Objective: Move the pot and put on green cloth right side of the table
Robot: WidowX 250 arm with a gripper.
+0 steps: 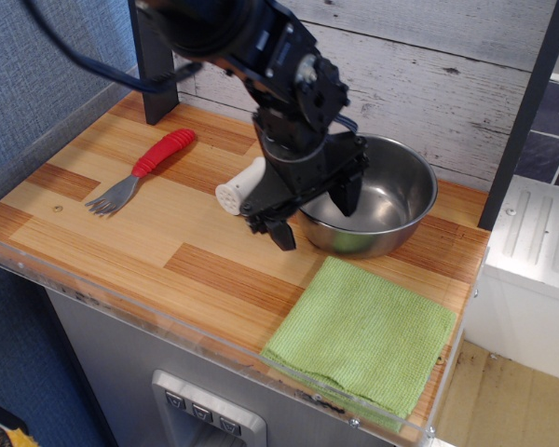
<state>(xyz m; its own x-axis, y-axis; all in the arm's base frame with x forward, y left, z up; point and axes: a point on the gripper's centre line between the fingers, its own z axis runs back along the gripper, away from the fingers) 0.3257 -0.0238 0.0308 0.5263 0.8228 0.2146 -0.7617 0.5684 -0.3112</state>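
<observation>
The pot (pixel 382 200) is a shiny steel bowl standing on the wood-plank table (pixel 121 237) at the back right. The green cloth (pixel 363 335) lies flat at the front right corner, just in front of the pot and apart from it. My gripper (pixel 315 212) is open and straddles the pot's left rim: one finger (pixel 281 233) is outside the wall, the other (pixel 346 197) is inside the bowl. I cannot tell whether the fingers touch the rim.
A fork with a red handle (pixel 140 169) lies at the left. A white cylinder (pixel 239 189) lies left of the pot, close to my outer finger. A dark post (pixel 152 70) stands at the back left. A clear plastic edge (pixel 121 303) lines the table front.
</observation>
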